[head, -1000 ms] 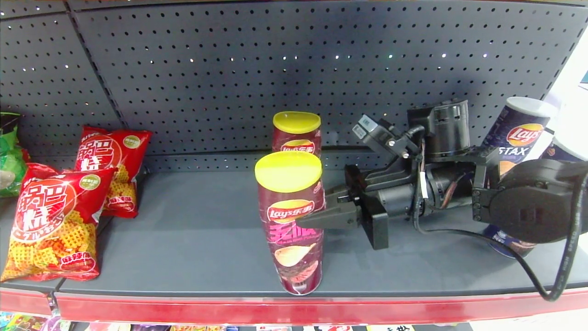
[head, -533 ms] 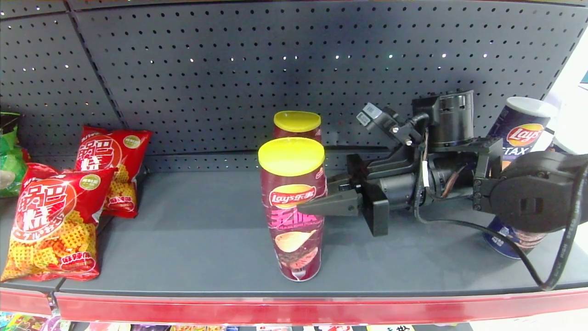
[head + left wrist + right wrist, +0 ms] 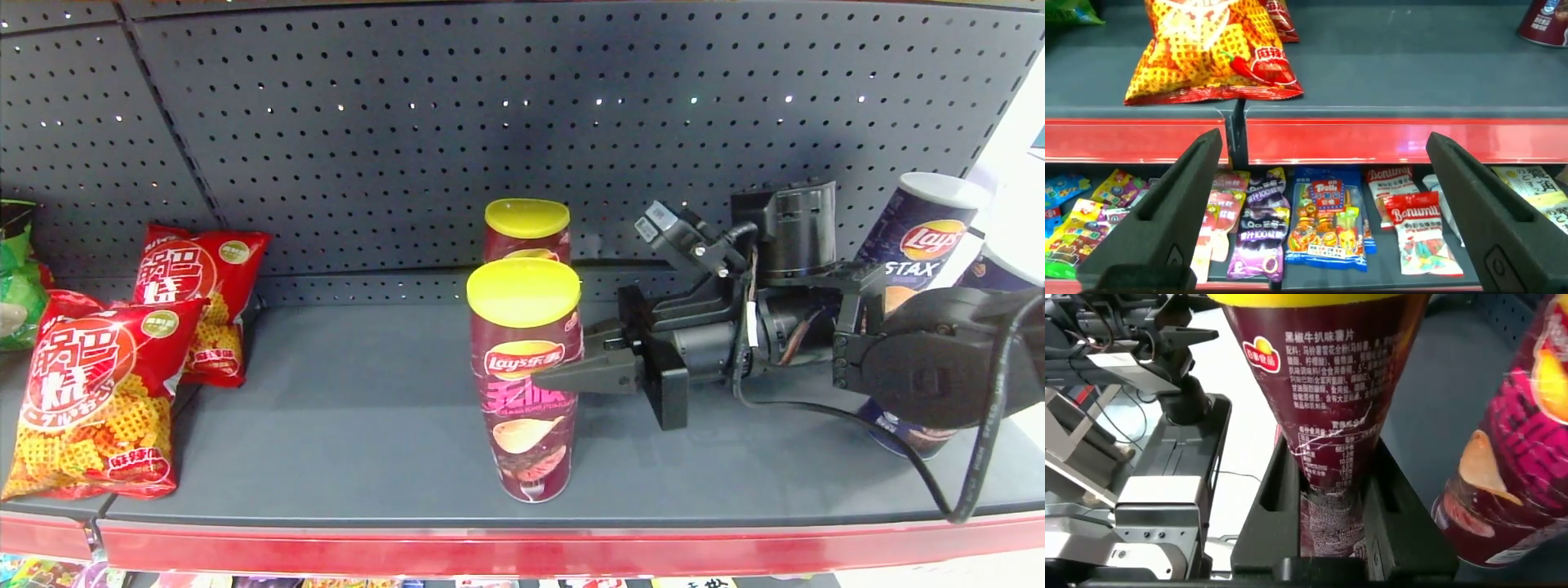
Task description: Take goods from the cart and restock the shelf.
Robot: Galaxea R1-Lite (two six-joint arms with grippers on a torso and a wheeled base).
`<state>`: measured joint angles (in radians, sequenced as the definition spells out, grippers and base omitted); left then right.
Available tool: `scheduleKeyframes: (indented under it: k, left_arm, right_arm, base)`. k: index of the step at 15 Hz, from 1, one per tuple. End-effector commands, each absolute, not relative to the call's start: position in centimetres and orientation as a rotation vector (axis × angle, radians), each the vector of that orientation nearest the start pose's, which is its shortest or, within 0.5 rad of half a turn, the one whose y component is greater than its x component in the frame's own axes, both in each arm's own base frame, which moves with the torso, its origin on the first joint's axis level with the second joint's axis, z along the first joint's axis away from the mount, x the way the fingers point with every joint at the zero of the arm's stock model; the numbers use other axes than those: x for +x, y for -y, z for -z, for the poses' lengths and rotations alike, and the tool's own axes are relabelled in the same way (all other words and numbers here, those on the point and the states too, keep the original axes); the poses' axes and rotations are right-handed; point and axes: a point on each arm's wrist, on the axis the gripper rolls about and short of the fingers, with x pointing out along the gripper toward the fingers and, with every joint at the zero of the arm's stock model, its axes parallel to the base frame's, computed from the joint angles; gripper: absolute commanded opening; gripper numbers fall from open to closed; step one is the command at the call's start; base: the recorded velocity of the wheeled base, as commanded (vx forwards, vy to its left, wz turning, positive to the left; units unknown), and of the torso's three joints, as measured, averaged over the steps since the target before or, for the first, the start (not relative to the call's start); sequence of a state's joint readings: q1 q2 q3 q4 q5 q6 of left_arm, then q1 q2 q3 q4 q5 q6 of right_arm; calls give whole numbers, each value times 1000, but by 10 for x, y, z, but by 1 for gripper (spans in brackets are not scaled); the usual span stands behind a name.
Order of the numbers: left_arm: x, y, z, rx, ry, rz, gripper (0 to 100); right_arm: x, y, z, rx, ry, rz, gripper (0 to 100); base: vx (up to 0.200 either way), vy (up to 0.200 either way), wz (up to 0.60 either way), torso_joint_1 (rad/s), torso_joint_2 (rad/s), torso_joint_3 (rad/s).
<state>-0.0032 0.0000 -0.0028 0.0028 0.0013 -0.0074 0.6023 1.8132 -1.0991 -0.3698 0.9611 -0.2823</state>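
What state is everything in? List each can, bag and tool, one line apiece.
Front chip can: upright, lid on, clamped at mid-height.
Right tool: shut on that can.
Rear chip can: upright, lid on, free.
Blue can: lid on, partly hidden.
Red snack bags: sealed, lying on the shelf.
Left tool: open, empty.

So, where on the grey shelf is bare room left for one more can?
Widest bare patch of the grey shelf: between the red snack bags and the maroon yellow-lidded can held by the right gripper. A narrower strip lies along the front edge, between that can and the dark blue cans. Crowded: behind the held can, where a second maroon can stands.
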Motion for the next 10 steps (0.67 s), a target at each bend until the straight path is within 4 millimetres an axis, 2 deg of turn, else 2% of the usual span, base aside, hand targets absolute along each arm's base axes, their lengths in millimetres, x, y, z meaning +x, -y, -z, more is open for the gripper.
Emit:
scheduleKeyframes:
  k: [1, 2, 10]
  left_arm:
    - [-23, 0, -76, -8, -2, 2, 100]
    - [-23, 0, -76, -8, -2, 2, 100]
    - [-23, 0, -76, -8, -2, 2, 100]
  right_arm:
    - [269, -208, -196, -147, -175, -1586, 0]
    - [269, -208, -195, -146, -182, -1588, 100]
    - [268, -207, -196, -142, -180, -1584, 100]
  base:
    - [0, 0, 0, 0, 0, 0]
    - [0, 0, 0, 0, 0, 0]
    - [0, 0, 0, 0, 0, 0]
